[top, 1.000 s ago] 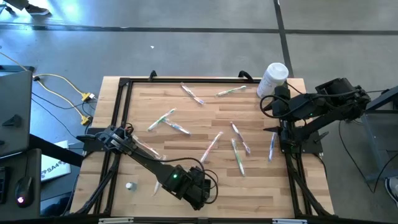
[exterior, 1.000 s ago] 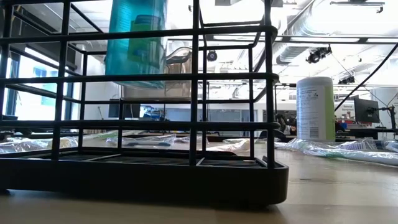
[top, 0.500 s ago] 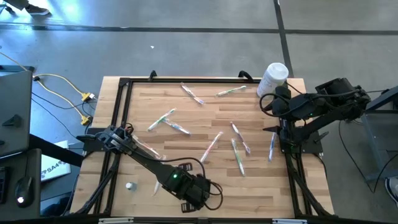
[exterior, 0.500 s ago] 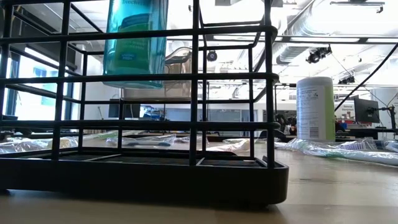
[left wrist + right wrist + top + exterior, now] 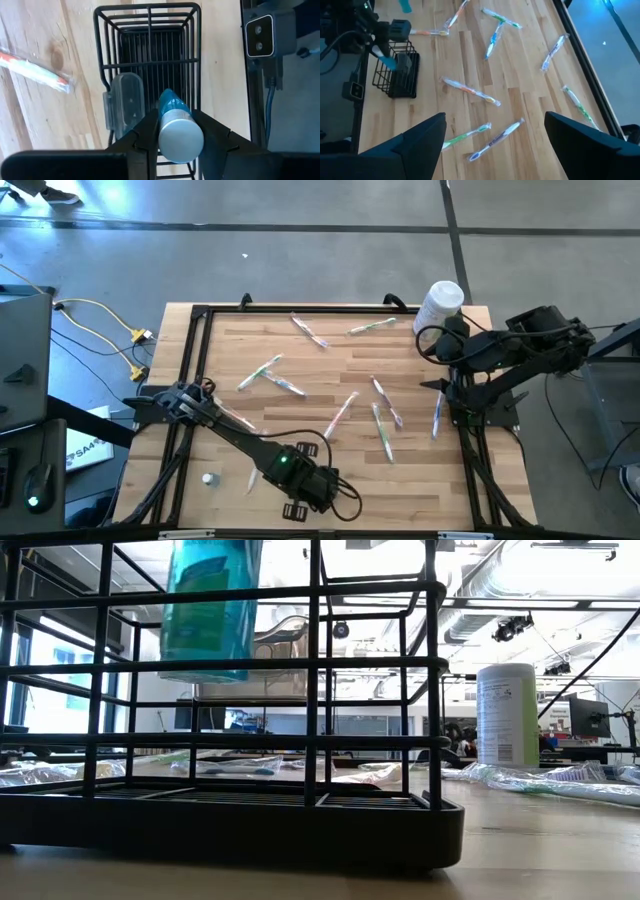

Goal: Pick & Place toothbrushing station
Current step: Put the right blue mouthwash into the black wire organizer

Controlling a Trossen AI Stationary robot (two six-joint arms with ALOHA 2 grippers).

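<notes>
- A wooden table (image 5: 300, 360) seen from above, with a black frame around its edge and 2 dark arms.
- The station (image 5: 150, 55), a black wire rack with a solid dark base, stands at the table's near edge, at about 6 o'clock from the table's middle. In the high view only a corner of it (image 5: 296, 511) shows under the left arm.
- The left gripper (image 5: 175, 131) hangs right over the rack, its fingers (image 5: 142, 131) clamped on a teal tube (image 5: 175, 125) with a silver-grey cap, pointing down into the rack.
- In the low view the tube (image 5: 210, 605) hangs inside the upper part of the rack (image 5: 230, 810), tilted slightly, its lower end well above the rack's floor.
- A clear plastic case (image 5: 125, 107) sits in or against the rack just beside the tube; which of the 2 is hard to tell.
- The right gripper (image 5: 492, 135) waits at the table's right edge, at about 3 o'clock, its fingers spread wide with nothing between them.
- A white canister (image 5: 440, 305) stands at the far right corner, at about 1 o'clock, near the right arm.
- Several wrapped toothbrushes (image 5: 340, 415) lie scattered over the table, one of them close to the rack.
- A small teal bottle with a white top stands near the table's left edge, at about 8 o'clock.
</notes>
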